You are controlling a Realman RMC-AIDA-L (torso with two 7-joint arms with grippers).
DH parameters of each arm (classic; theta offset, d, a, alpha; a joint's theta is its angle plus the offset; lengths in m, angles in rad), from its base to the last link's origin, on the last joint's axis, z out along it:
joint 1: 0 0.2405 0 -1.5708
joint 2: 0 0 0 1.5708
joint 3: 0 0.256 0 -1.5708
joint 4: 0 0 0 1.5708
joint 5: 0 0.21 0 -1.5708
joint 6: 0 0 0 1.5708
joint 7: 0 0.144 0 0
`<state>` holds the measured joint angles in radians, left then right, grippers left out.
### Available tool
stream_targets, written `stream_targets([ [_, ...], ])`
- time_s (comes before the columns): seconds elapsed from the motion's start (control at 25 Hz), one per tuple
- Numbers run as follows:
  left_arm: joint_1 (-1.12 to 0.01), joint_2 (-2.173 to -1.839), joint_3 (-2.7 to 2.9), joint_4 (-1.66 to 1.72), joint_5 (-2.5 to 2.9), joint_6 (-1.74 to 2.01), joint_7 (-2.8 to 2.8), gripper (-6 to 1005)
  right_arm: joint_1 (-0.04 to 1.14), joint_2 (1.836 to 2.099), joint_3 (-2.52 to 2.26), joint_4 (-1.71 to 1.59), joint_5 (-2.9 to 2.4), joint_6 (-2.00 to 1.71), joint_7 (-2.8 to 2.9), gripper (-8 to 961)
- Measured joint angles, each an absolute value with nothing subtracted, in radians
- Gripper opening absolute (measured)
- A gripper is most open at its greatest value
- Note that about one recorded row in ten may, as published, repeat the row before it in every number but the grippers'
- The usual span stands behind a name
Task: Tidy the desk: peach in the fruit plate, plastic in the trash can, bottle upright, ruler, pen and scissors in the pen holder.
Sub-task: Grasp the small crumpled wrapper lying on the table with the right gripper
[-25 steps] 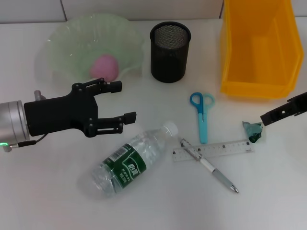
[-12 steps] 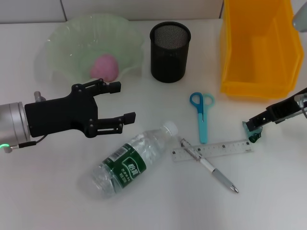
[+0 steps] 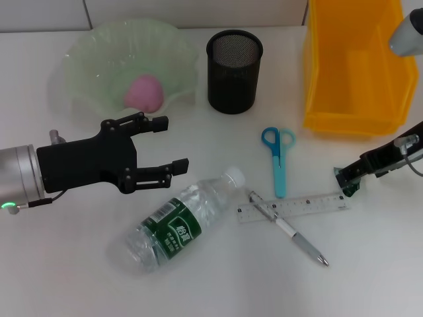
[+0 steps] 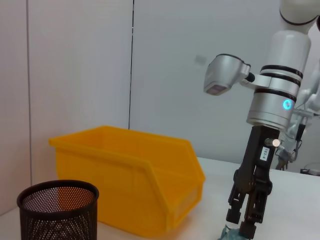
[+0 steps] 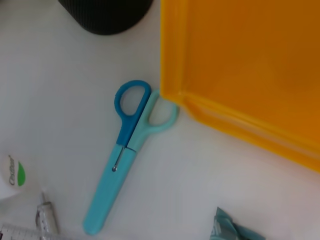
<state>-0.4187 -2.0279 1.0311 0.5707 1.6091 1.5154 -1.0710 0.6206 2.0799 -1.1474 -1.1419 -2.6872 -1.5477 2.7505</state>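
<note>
The right end effector (image 3: pixel 348 177) stood at the worktop's (image 3: pixel 370 264) three o'clock edge, its fingers down around the crumpled teal plastic (image 3: pixel 346 183) — whether they had closed on it I cannot tell. That spot made sense: the yellow trash can (image 3: pixel 353 72) sat just beyond, toward one o'clock, a short lift away. The left end effector (image 3: pixel 173 143) hovered wide open and empty at nine o'clock, between the fruit plate (image 3: pixel 99 59) and the fallen bottle (image 3: pixel 182 219), probably waiting to stand it up. The peach (image 3: pixel 144 92) already lay in the plate. Scissors (image 3: pixel 278 160), ruler (image 3: pixel 294 207) and pen (image 3: pixel 287 228) lay loose at centre — the pen holder (image 3: pixel 234 63) at twelve o'clock looked unfilled.
</note>
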Motion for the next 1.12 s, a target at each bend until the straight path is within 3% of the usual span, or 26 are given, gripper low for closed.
stream_targets([
  [0.6, -0.419, -2.028, 1.029, 0.569, 1.609, 1.520, -1.065, 859, 0.633, 2.081, -1.181, -1.100, -2.688, -1.515, 2.752, 800],
  [0.92, -0.419, -2.028, 1.030, 0.569, 1.609, 1.518, -1.064, 860, 0.640, 2.080, -1.181, -1.075, -2.689, -1.505, 2.752, 578],
  [1.12, -0.418, -2.028, 1.029, 0.569, 1.609, 1.516, -1.064, 860, 0.641, 2.080, -1.181, -1.079, -2.689, -1.504, 2.751, 506],
])
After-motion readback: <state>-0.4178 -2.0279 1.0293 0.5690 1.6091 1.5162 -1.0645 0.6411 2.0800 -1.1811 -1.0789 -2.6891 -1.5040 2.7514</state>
